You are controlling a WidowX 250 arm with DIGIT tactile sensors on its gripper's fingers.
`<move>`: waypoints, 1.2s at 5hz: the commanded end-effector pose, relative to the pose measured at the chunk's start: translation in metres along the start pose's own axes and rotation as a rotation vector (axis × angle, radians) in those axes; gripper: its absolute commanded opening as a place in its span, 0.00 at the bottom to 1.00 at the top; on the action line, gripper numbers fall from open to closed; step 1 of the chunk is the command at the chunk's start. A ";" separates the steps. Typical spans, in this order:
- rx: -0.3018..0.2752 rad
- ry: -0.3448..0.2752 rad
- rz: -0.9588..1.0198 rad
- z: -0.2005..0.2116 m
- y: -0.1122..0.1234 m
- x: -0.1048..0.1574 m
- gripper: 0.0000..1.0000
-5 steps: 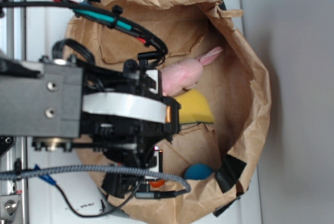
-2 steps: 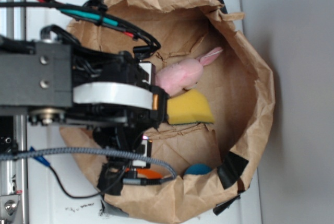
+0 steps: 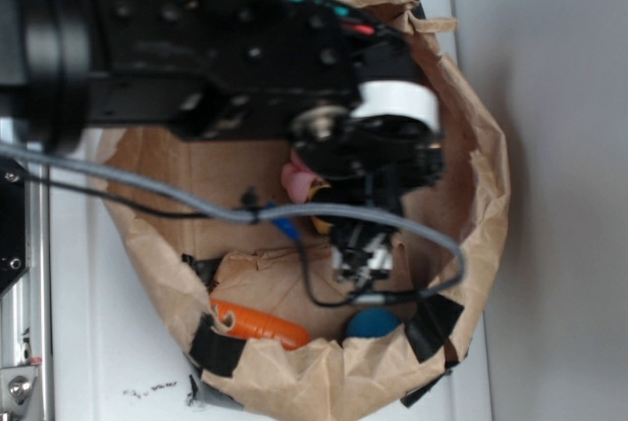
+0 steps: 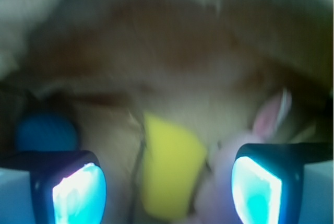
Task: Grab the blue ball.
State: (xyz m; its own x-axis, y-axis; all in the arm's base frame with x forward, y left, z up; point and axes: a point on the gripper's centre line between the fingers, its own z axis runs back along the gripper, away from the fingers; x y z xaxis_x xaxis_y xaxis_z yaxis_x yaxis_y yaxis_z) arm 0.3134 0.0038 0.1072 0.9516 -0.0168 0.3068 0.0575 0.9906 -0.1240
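Reaching into the crumpled brown paper bag (image 3: 481,176), the black pincer (image 4: 167,182) is in the approach step, with nothing between its jaws. They stand spread wide, the glowing pads (image 4: 78,192) well apart at the bottom of the wrist view. The small round teal-blue ball (image 4: 46,131) lies ahead of the pincer and off to its left, just beyond the left pad, not between the two. Straight ahead between the jaws is the yellow sponge wedge (image 4: 169,172), and by the right pad a soft pink plush toy (image 4: 269,117). The next move seems to call for a shift to the left until the ball sits centred, then a descent and a close. Being round, the ball has no long axis and points no way, so any jaw angle should serve. The wrist view is blurred.
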 end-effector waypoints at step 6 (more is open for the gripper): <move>-0.262 0.043 -0.509 0.020 0.005 -0.005 1.00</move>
State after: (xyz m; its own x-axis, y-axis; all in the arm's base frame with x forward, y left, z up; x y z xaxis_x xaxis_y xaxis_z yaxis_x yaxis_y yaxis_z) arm 0.2942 0.0032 0.1079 0.8093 -0.5011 0.3065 0.5755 0.7809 -0.2429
